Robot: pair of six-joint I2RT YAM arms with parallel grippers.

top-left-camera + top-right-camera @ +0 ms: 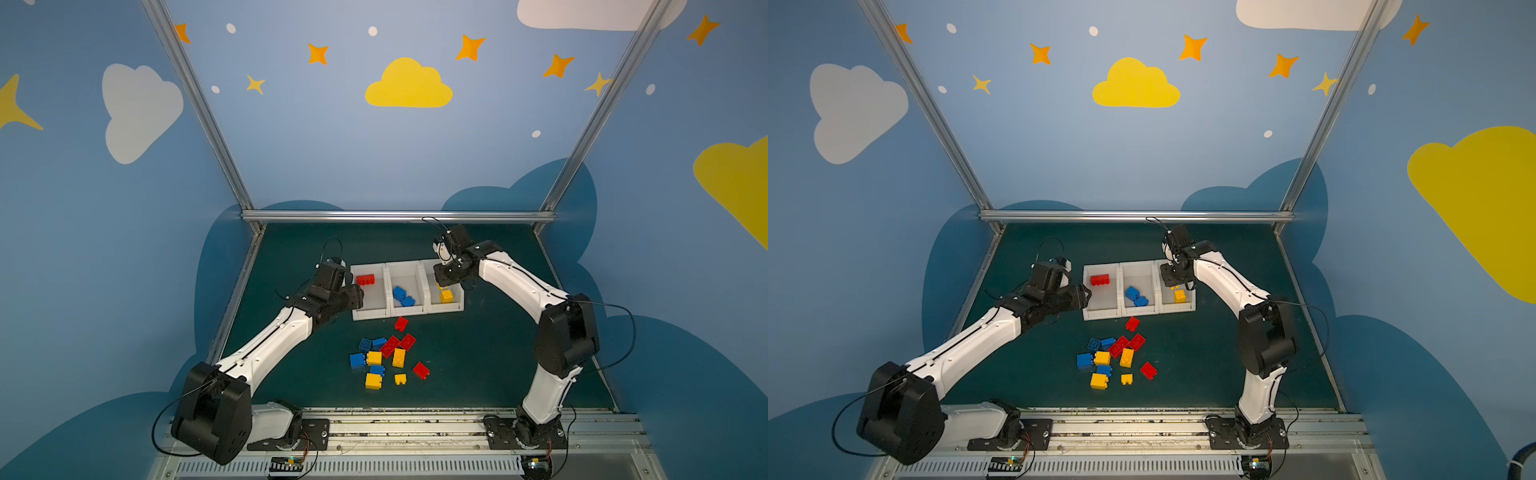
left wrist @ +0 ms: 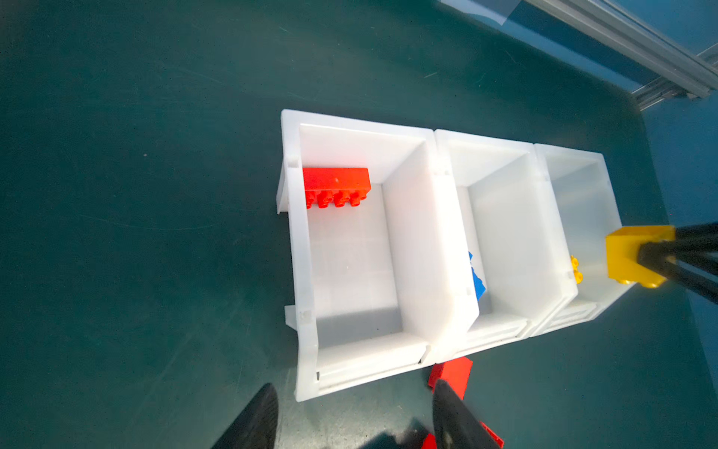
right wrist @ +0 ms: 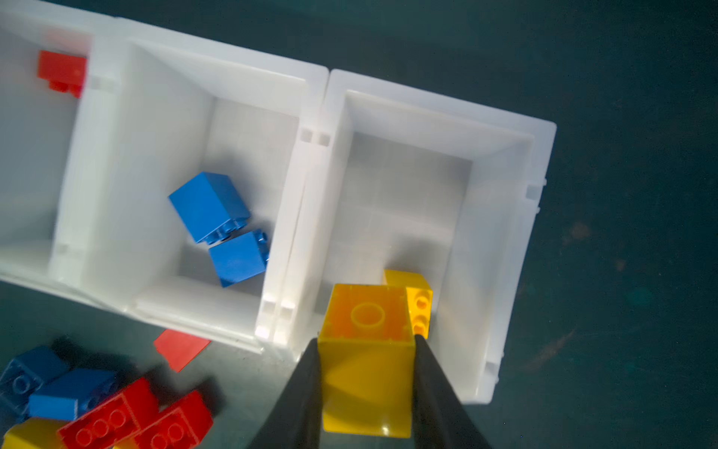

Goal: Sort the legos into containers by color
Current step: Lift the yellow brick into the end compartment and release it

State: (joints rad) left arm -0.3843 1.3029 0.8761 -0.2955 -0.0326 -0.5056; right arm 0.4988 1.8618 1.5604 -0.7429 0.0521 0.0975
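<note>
Three white bins [image 1: 370, 314] in a row. Right gripper [image 3: 367, 344] pinches a yellow brick [image 3: 367, 381] over the 3 o'clock bin, second yellow brick [image 3: 421, 303] inside. Left gripper [image 2: 353, 388] spread, empty, at 9 o'clock of the row. Red brick [image 2: 336, 182] in 9 o'clock bin, blue bricks [image 3: 209, 206] in middle. Loose bricks [image 1: 386, 357] at 6 o'clock.
</note>
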